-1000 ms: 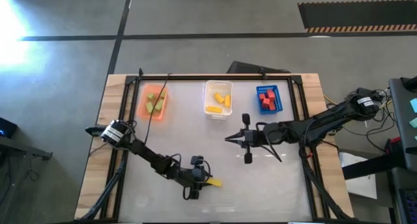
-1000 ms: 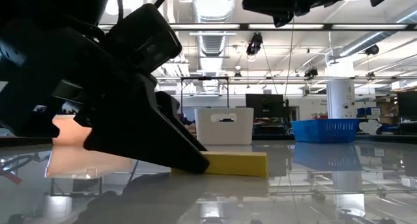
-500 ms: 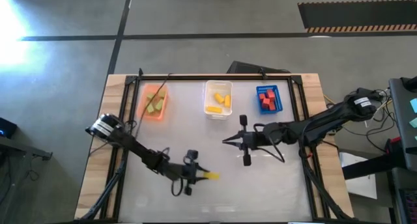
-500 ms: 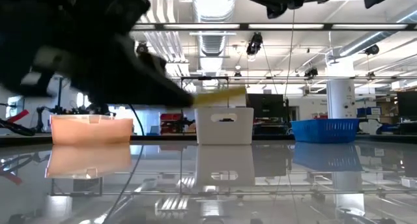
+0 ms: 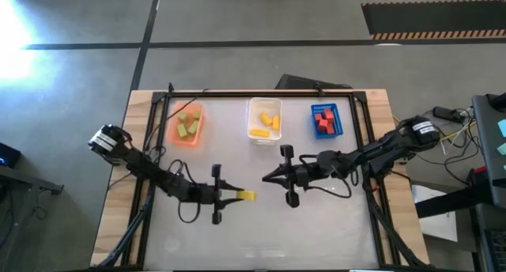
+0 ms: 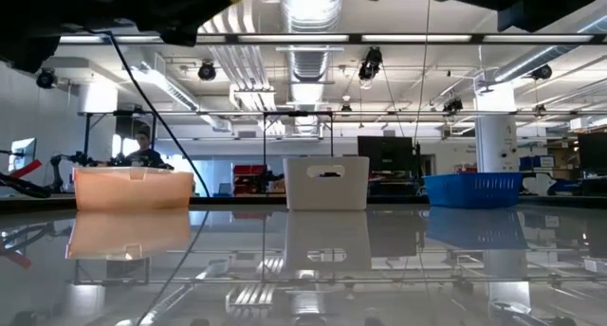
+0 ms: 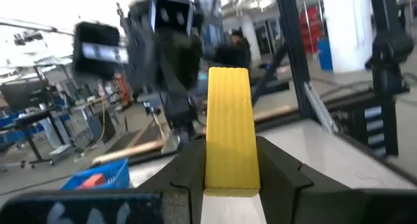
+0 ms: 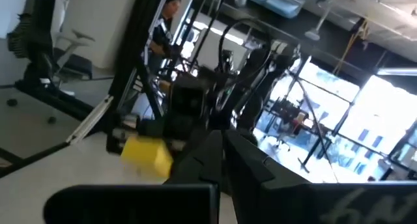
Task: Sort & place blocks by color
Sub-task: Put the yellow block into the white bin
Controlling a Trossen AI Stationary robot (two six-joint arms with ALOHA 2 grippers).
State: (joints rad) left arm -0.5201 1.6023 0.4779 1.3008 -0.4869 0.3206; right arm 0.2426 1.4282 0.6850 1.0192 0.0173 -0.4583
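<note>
White surface [image 5: 332, 232] below is now bare: my left tool [image 5: 235, 196], pinching the last yellow block [image 5: 247, 196], has lifted it, short of the clear bin [image 5: 265, 136]. Right tool [image 5: 267, 177], pressed together, waits beside.

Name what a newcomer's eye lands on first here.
The yellow block clamped in the left pincer, raised over the near middle of the table. Facing it is the right pincer, fingers together. Behind stand three filled bins: orange bin, clear bin, blue bin.
</note>
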